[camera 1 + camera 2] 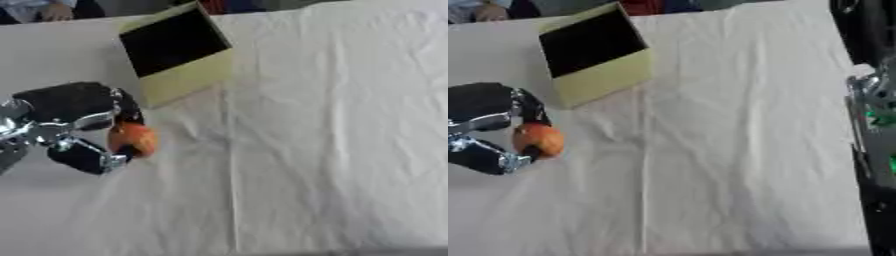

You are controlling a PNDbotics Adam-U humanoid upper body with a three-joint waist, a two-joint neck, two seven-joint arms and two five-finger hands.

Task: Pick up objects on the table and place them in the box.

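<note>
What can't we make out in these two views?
- Box interior: dark in both views, contents unreadable.
- Orange object: rear side covered by the left hand; blurred, type unclear.
- Right hand: right eye view shows only arm structure at the right edge.

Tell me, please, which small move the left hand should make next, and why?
Probably lift and carry the orange ball up toward the box. The left hand has its fingers curled round the ball just above the white cloth, and the box stands open-topped beyond the hand, a little to its right, with its dark inside showing.
</note>
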